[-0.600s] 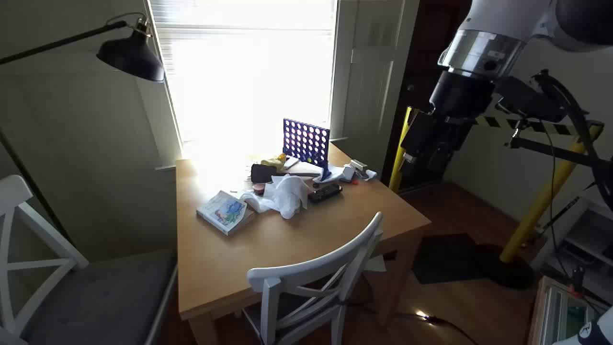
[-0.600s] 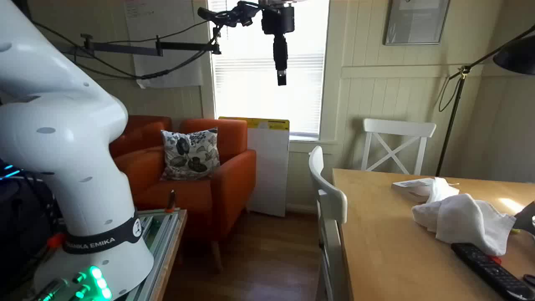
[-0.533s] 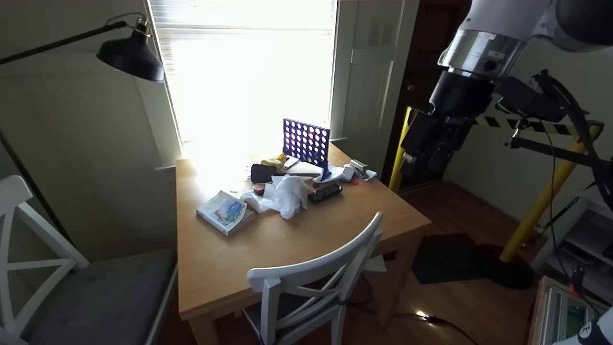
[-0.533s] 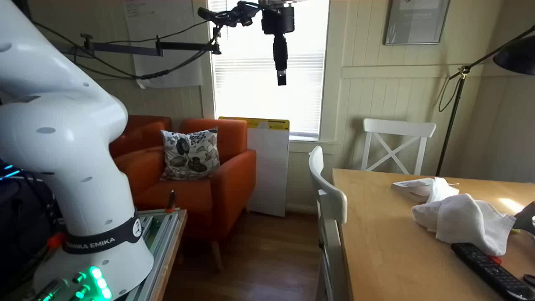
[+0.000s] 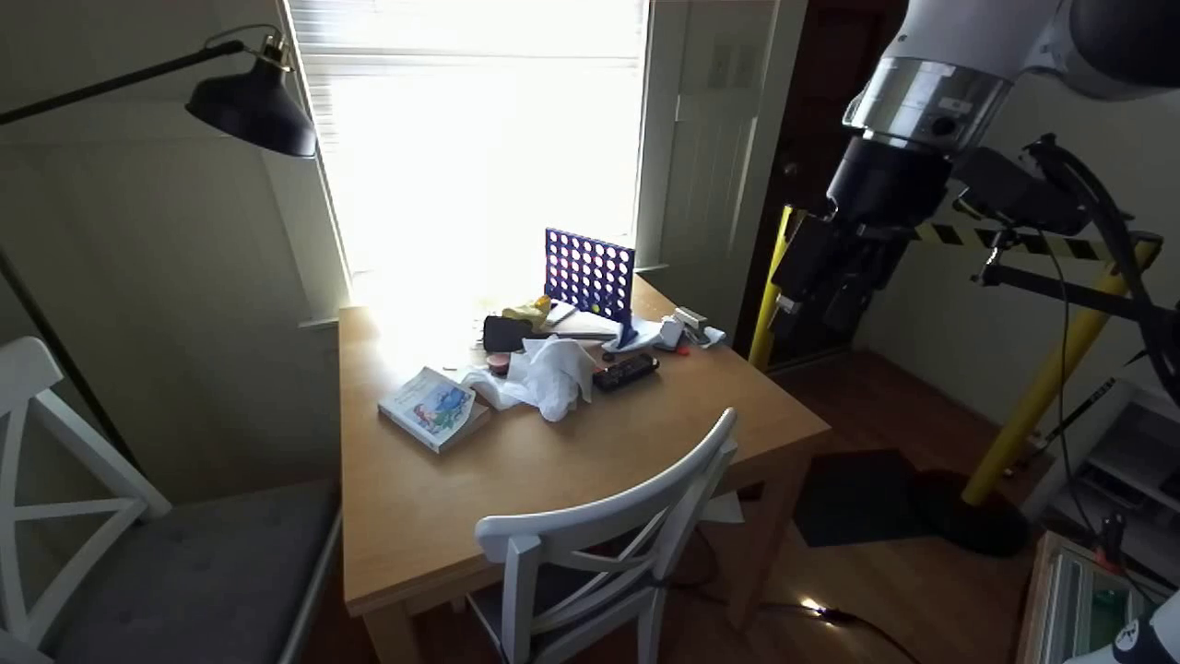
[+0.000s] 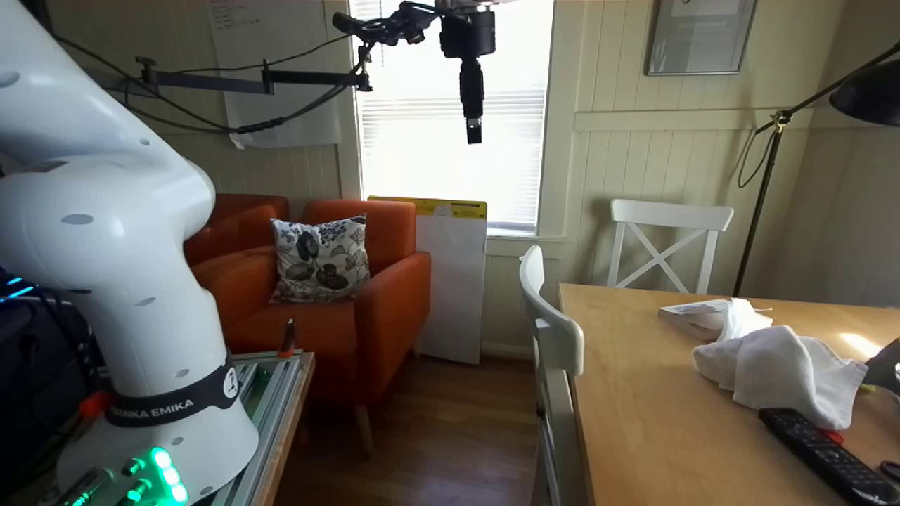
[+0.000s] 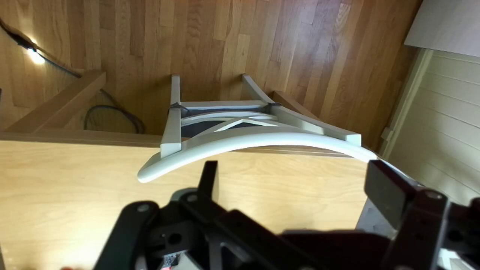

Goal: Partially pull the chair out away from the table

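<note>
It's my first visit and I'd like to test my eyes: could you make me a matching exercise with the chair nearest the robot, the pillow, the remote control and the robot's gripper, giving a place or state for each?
Column one
1. nearest chair
2. pillow
3. remote control
4. gripper

Column two
A. lying on the table
B. open, holding nothing
C. white, its back at the table's edge
D. on the orange armchair

Pairs: 1-C, 2-D, 3-A, 4-B

"ANKA EMIKA", pale capitals, right there on the black band (image 6: 169, 408) wrapping the glossy white robot arm (image 6: 133, 281); scrawl on the white wall sheet (image 6: 281, 91), too faint to read!
</note>
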{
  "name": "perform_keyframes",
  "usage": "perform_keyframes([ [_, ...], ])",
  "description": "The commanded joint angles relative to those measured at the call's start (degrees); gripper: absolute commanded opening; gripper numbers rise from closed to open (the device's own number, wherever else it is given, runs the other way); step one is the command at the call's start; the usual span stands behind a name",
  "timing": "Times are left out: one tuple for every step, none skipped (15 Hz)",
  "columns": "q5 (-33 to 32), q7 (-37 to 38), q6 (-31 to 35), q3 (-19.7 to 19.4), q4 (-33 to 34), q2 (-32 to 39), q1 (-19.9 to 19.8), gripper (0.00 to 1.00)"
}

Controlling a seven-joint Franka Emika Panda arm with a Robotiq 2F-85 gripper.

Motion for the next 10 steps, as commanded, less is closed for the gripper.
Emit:
perform_keyframes([
  [0.40,9.08,4.86,2.64,-0.64,1.01,-2.00,1.00],
  [0.37,11.44,7.10,3.28,-0.86,1.50,-2.36,1.00],
  [0.16,14.32,9.55,4.13,-1.10,2.11,-2.77,1.00],
  [0.01,17.28,12.08,4.84,-1.36,2.84,-2.97,1.00],
  [-0.49,20.56,14.32,5.70,-1.54,3.65,-3.26,1.00],
  [-1.06,23.80,16.54,6.46,-1.86,4.35,-3.53,1.00],
  [-2.13,27.36,18.47,7.35,-2.35,4.84,-3.97,1.00],
  [-3.16,30.80,19.80,8.01,-3.02,5.20,-4.35,1.00],
  [-4.21,34.14,21.11,8.59,-3.51,5.73,-4.79,1.00],
  [-5.16,37.38,22.96,8.99,-4.18,6.66,-5.16,1.00],
])
